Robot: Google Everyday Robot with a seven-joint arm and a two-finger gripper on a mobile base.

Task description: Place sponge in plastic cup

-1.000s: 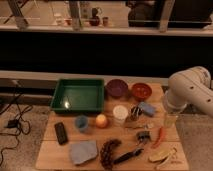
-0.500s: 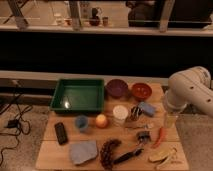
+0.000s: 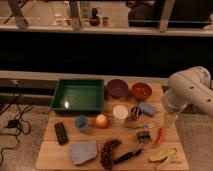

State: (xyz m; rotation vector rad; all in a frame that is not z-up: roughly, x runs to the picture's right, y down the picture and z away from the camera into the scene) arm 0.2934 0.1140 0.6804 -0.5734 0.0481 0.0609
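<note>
The sponge (image 3: 147, 108) lies flat on the wooden table (image 3: 50, 159), just in front of the red bowl (image 3: 141, 91) and right beside a small dark can-like thing (image 3: 135, 112). It is not in any cup. Two cups stand upright to its left: a white cup (image 3: 120, 114) close by and a blue cup (image 3: 81, 122) farther off, with an orange fruit (image 3: 101, 120) between them. Which of the two is plastic I cannot tell. The white arm (image 3: 190, 92) curves in from the right, and the gripper (image 3: 170, 119) hangs at the table's right edge, near the sponge but not touching it, with its jaws wide apart and nothing between them. A green tray (image 3: 77, 95) and a purple bowl (image 3: 117, 88) sit at the back. A grey-blue slab (image 3: 83, 152) and a red chilli (image 3: 160, 135) lie toward the front.
</note>
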